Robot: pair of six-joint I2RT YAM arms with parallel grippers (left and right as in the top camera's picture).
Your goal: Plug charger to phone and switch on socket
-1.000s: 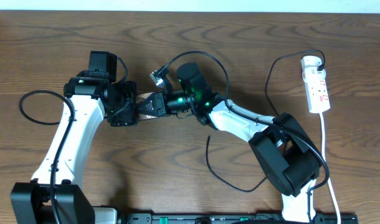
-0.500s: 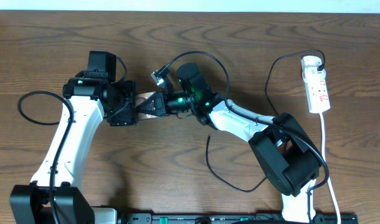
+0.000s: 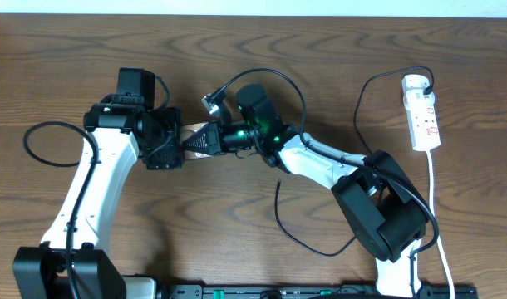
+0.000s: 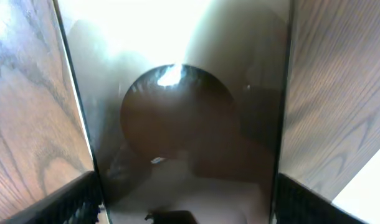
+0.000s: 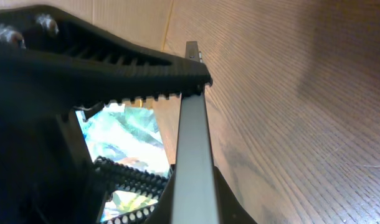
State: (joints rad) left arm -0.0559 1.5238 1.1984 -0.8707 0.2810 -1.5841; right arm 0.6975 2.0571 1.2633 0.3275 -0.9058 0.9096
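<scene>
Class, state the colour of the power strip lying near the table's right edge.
The power strip is white with small red marks, clearest in the overhead view.

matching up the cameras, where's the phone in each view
overhead: the phone sits just left of centre, at mid height.
left wrist: it fills the middle, glossy face towards the camera, wood on both sides.
right wrist: seen edge-on, a thin grey strip running up the centre.
shared landmark: the wood-grain table shows in all three.

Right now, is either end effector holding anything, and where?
The left end effector is opening to let go of the phone; the right end effector holds it by its edge.
</scene>
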